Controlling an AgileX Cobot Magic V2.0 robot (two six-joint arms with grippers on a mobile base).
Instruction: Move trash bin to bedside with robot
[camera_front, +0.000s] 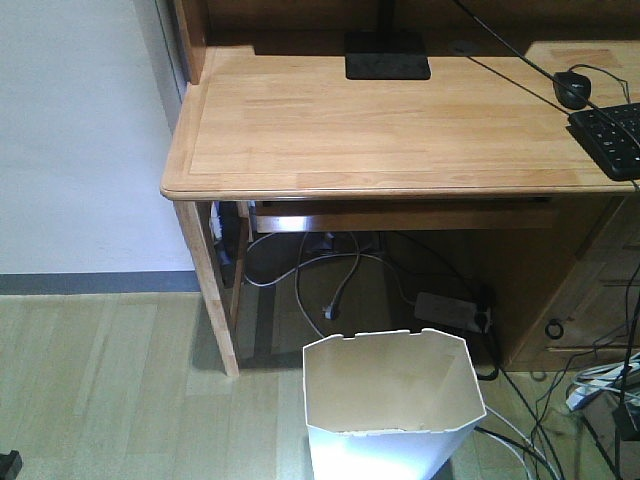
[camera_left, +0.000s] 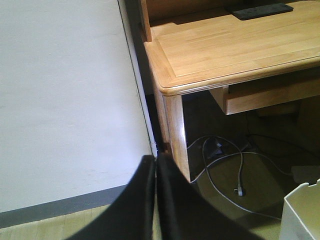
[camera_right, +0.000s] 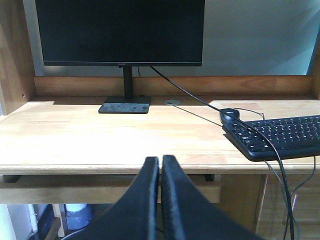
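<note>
The white trash bin (camera_front: 392, 400) stands on the floor in front of the wooden desk, its angular rim open and the inside cream. One corner of it (camera_left: 302, 215) shows at the lower right of the left wrist view. My left gripper (camera_left: 156, 162) is shut with nothing in it, held in the air left of the bin and pointing at the desk leg and wall. My right gripper (camera_right: 160, 162) is shut and empty too, held above the height of the desk's front edge. The bedside is out of view. Neither gripper touches the bin.
The wooden desk (camera_front: 400, 130) carries a monitor (camera_right: 120, 32), a black keyboard (camera_right: 280, 137) and a mouse (camera_front: 573, 88). Loose cables (camera_front: 330, 280) and a power strip (camera_front: 452, 310) lie under it. A white wall (camera_left: 65, 100) stands at the left.
</note>
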